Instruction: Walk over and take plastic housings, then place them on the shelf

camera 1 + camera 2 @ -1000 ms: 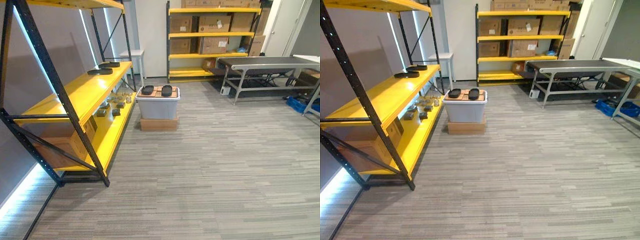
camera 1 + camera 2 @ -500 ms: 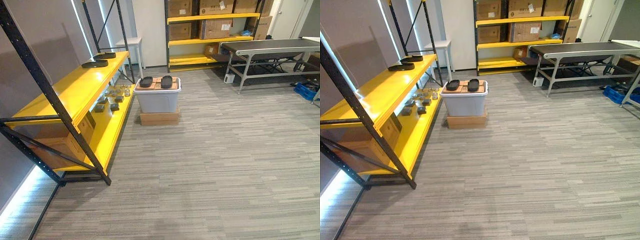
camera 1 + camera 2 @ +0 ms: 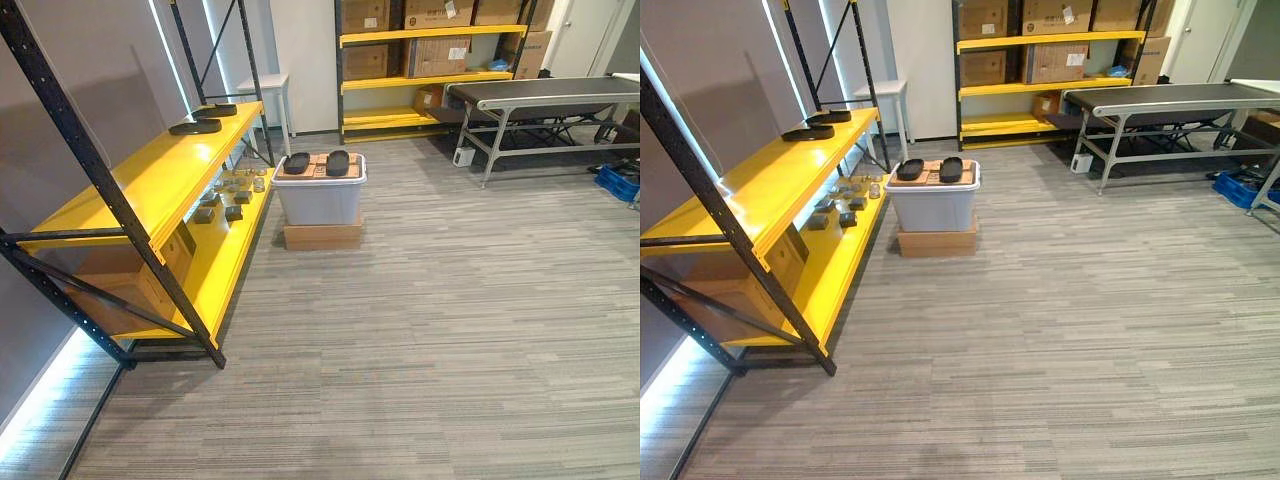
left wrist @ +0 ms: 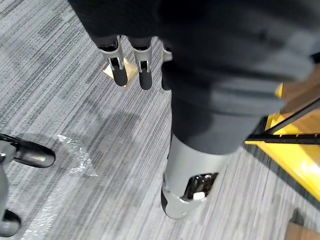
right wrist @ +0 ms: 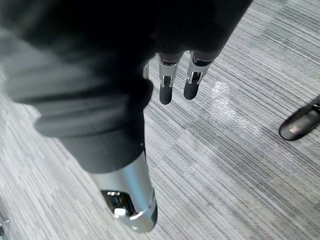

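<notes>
Two black oval plastic housings (image 3: 297,162) (image 3: 338,162) lie side by side on cardboard at the top of an open grey bin (image 3: 318,200), several steps ahead of me. Two more black housings (image 3: 195,127) (image 3: 215,110) rest at the far end of the middle level of the yellow shelf (image 3: 150,180) on my left. My left hand (image 4: 119,70) hangs over the carpet with straight fingers and holds nothing. My right hand (image 5: 166,90) hangs the same way, open and empty.
The bin stands on a flat cardboard box (image 3: 322,236). Small parts (image 3: 230,195) lie on the shelf's lower level, with a cardboard box (image 3: 130,290) at its near end. At the back stand a yellow rack of cartons (image 3: 430,70), a conveyor table (image 3: 540,95) and a blue crate (image 3: 618,182).
The whole picture has shifted as the camera moved; the shelf and bin now sit slightly higher. Nothing in the scene has itself moved.
</notes>
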Robot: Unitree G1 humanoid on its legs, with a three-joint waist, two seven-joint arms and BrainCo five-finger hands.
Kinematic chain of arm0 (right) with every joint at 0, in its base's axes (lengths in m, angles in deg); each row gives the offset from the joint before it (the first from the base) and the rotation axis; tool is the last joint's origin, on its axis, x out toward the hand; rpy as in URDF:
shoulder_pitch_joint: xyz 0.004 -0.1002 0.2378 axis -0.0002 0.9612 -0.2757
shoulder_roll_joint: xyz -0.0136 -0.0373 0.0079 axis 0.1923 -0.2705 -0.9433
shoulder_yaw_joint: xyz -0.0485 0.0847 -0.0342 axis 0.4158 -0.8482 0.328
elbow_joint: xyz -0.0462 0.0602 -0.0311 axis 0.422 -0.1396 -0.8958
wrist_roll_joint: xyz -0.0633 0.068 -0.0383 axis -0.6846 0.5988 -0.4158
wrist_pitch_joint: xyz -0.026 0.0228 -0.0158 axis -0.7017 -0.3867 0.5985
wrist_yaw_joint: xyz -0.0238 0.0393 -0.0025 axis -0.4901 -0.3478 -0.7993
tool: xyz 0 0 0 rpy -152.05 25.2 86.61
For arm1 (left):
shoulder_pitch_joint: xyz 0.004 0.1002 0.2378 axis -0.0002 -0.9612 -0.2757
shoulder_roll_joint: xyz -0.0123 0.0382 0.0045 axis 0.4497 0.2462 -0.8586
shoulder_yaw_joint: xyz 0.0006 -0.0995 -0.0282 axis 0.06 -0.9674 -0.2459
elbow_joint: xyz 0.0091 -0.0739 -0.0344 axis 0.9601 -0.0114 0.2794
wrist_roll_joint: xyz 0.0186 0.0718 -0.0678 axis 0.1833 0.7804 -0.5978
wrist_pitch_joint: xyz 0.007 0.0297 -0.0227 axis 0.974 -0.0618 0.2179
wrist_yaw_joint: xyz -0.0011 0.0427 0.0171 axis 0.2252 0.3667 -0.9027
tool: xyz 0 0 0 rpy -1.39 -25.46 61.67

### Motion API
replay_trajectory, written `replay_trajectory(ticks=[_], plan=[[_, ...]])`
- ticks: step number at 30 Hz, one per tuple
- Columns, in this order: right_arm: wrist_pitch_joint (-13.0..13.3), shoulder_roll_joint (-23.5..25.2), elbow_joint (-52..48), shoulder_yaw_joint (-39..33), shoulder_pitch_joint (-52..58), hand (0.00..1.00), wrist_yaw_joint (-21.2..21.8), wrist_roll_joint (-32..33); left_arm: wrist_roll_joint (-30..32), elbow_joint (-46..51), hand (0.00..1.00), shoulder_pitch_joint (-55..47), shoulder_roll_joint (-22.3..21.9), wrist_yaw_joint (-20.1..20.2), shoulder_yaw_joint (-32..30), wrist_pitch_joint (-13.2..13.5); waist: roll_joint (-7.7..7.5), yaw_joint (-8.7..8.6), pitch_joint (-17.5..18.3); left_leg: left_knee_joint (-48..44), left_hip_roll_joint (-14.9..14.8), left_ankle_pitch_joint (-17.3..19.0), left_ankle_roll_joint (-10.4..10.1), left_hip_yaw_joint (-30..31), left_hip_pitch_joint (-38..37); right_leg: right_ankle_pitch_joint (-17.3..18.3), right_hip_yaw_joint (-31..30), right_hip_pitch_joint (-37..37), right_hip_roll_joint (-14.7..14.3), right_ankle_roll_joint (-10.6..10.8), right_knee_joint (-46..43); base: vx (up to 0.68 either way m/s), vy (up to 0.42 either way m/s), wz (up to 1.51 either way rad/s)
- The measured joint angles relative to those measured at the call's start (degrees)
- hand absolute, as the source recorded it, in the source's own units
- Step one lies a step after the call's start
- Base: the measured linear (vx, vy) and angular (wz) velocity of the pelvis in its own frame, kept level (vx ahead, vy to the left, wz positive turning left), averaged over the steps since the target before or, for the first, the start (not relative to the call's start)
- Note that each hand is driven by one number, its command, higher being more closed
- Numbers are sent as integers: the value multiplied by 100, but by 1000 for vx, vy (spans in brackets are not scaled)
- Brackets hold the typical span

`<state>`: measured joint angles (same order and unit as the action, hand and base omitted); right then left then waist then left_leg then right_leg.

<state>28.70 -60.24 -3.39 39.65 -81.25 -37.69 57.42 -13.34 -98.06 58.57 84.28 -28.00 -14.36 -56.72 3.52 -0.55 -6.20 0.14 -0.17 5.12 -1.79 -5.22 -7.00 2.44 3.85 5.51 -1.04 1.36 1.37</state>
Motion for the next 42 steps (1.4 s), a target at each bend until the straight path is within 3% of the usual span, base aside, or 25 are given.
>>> replay_trajectory(ticks=[2,4,6,7,9,11,14,15,17,20,21,22,24,26,28,29,30,31,32,35,37,38,39,40,42], plan=[[-4,28,0,132,3,0,2,-116,0,0,0,13,0,-38,36,0,-19,0,-51,-15,3,43,65,-8,29,8,-5,-43,0,-2,-27,-28,4,-6],[-4,58,-5,131,-42,0,4,-143,3,21,0,37,8,-43,226,-1,5,29,-138,-219,13,238,181,-83,138,388,-6,-317,42,82,-621,3,14,-8],[-8,112,-25,131,2,0,8,-259,1,59,0,59,19,-45,411,-5,-64,27,-280,-432,74,449,278,-86,130,907,34,-712,202,430,-1712,17,22,-4],[-13,168,-55,180,20,0,11,-332,2,51,0,56,14,-40,487,-15,-82,38,-356,-437,77,535,354,-88,68,972,244,-1291,326,476,-3020,34,57,-4],[-20,310,-52,334,58,0,7,-334,2,54,0,93,141,-50,737,-37,-99,-66,-510,-407,42,613,459,-37,-211,1085,522,-1885,510,424,-4065,133,53,5],[-24,380,-7,497,97,0,15,-334,4,48,0,218,255,-61,879,-55,-114,-72,-599,-376,-78,741,438,-16,-389,1083,872,-2221,599,372,-3748,236,-20,7],[-22,468,7,572,115,0,19,-337,67,48,0,669,407,-57,875,-34,-180,-225,-653,-237,-301,983,224,247,-585,602,1151,-2531,544,174,-1950,393,-127,49],[-22,451,14,556,201,0,21,-347,131,49,0,785,409,-51,874,-19,-227,-296,-646,-198,-426,1098,102,376,-724,27,1122,-2504,498,12,-1903,578,-270,70],[-19,466,59,278,255,0,32,-365,225,40,0,782,380,-21,848,3,-139,-397,-599,-464,-669,1124,-53,506,-776,46,1198,-2475,318,-447,-2285,669,-308,45],[-21,481,60,-144,341,0,38,-472,309,135,0,653,40,4,154,-13,-128,-348,-625,-3414,-803,556,-586,559,132,508,1271,-1537,196,-562,-2010,768,-279,8],[-27,517,-52,-78,408,0,42,-562,275,239,0,546,-50,11,-97,-9,-108,-266,-636,-5087,-937,483,-753,544,753,548,1228,-947,35,-591,-1574,796,-218,-18],[-34,590,-160,-12,418,0,42,-576,187,313,0,426,-71,27,-278,-19,-122,-142,-647,-6126,-1075,539,-726,424,1242,561,1093,-384,-99,-611,-1186,648,-173,-33],[-51,634,-362,102,386,0,40,-587,55,387,0,231,-114,34,-320,-31,-157,67,-643,-6527,-1198,677,-524,3,1974,571,808,278,-145,-624,-634,558,-24,-65],[-60,605,-387,131,145,0,61,-638,-36,404,0,12,-179,79,-322,-37,-199,326,-654,-5917,-1137,837,-319,-313,2668,654,409,593,31,-495,-331,575,97,-101],[-59,594,-336,67,-189,0,67,-779,-124,398,0,-263,-323,83,-370,-65,-303,469,-709,-3605,-815,741,-275,-251,2961,873,113,887,476,-225,-249,469,181,-101],[-51,572,-372,90,-243,0,66,-784,-128,398,0,-386,-401,82,-371,-70,-259,503,-673,-2423,-799,551,-261,-229,2946,1010,84,1067,605,-113,-148,580,268,-67],[-46,552,-362,152,-236,0,61,-784,-127,376,0,-459,-422,80,-362,-77,-265,524,-639,-2285,-805,-27,-243,-332,3010,1163,54,1240,746,-11,-71,739,347,-38],[-46,556,-288,249,-160,0,58,-781,-128,339,0,-464,-415,75,-345,-75,-294,571,-441,-2584,-654,-122,61,-408,3130,1201,22,1259,911,-44,-134,793,380,9],[-47,571,-240,256,-158,0,64,-768,-132,358,0,-357,-414,72,-287,-60,-362,493,-366,-2672,-470,88,197,-352,3184,1000,51,1156,1022,-59,-418,702,325,30],[-44,566,-193,228,-95,0,62,-767,-131,328,0,-327,-364,78,-270,-51,-506,441,-356,-2673,-210,398,570,-333,2646,536,-225,804,1233,502,-1932,675,312,30],[-25,585,-66,232,94,0,68,-768,-127,282,0,-334,-252,80,-241,-81,-522,410,-379,-2274,-120,823,665,-215,1588,-773,-300,16,1285,1109,-4491,707,242,21],[-26,600,-19,231,122,0,72,-767,-126,284,0,-305,-207,78,-224,-89,-542,401,-388,-2119,-99,871,679,-163,1293,-607,-191,-263,1345,1073,-5114,645,144,39],[-27,629,1,232,235,0,74,-768,-127,284,0,-222,-157,69,-129,-97,-533,296,-387,-1705,-88,897,712,-16,710,-63,233,-695,1449,786,-5816,707,59,51],[-27,661,-5,232,344,0,74,-769,-126,298,0,-148,-131,72,-18,-89,-476,169,-359,-1250,-179,967,727,138,198,451,655,-1162,1425,464,-5893,705,18,56],[-30,698,3,239,491,0,101,-770,-123,275,0,95,-9,74,26,-96,-419,43,-390,-844,-408,1078,615,316,-368,901,1054,-1790,1170,337,-5048,632,-104,63]])
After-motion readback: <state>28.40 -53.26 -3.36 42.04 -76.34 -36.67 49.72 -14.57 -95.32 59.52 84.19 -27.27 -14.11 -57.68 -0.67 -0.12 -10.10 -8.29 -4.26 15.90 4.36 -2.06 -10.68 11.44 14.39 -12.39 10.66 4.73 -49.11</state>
